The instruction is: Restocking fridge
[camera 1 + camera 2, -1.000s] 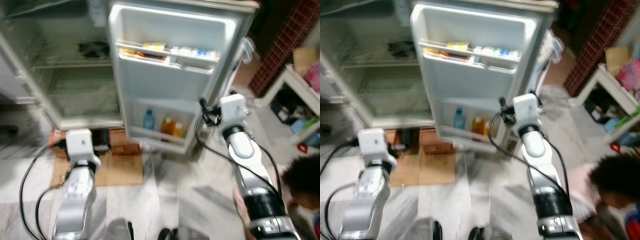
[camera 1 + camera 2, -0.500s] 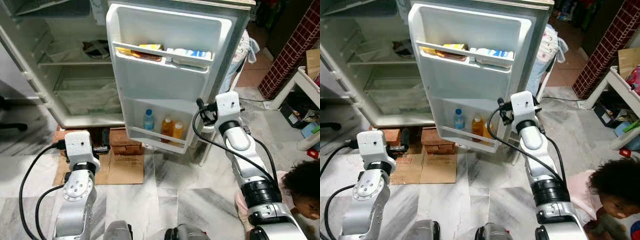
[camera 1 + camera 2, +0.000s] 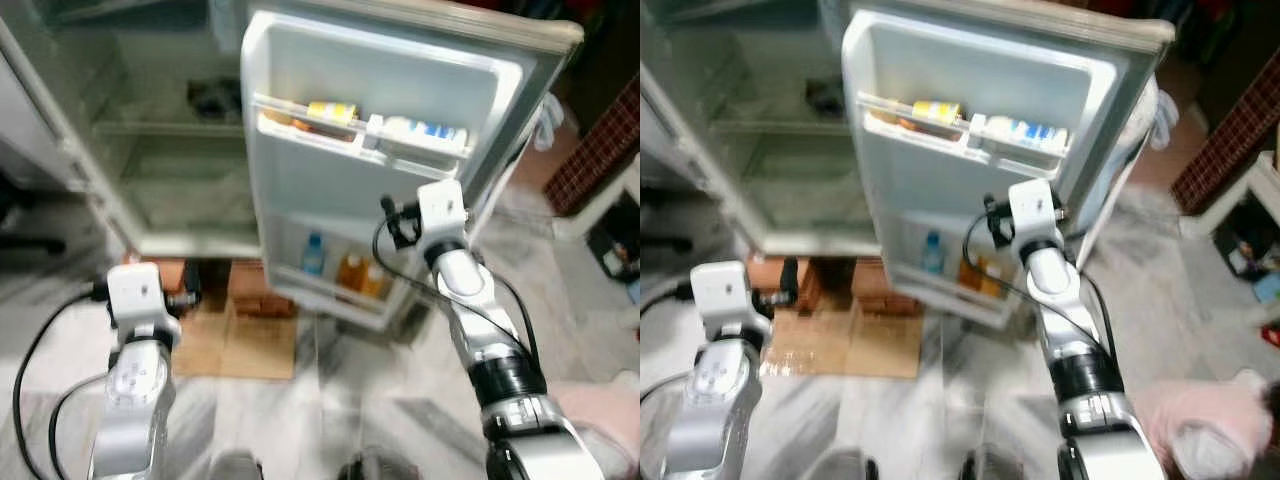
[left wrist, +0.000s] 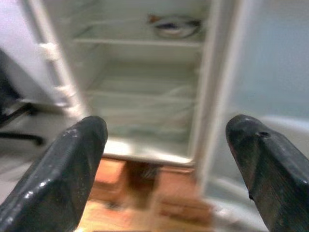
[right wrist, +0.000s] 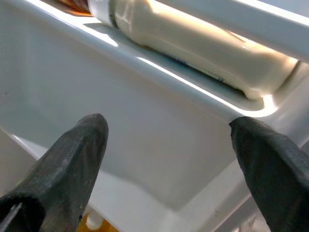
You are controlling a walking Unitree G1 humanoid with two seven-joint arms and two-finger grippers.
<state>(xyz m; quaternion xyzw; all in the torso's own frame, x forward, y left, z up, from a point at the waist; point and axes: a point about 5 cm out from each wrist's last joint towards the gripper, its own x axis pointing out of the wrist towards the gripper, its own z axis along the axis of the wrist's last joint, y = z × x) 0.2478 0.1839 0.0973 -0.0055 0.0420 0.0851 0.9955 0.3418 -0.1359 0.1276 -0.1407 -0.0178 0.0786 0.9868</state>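
Fridge door [image 3: 370, 190], right gripper [image 5: 164, 145] spread close.

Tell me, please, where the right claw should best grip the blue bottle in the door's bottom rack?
Probably by the neck of the blue bottle, from above: it stands upright, and the rack rail covers its lower part. The right claw is open.

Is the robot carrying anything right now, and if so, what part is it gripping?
Nothing. The left gripper is open, facing the fridge interior; the right gripper is open too, close to the door shelf, with nothing between its fingers.
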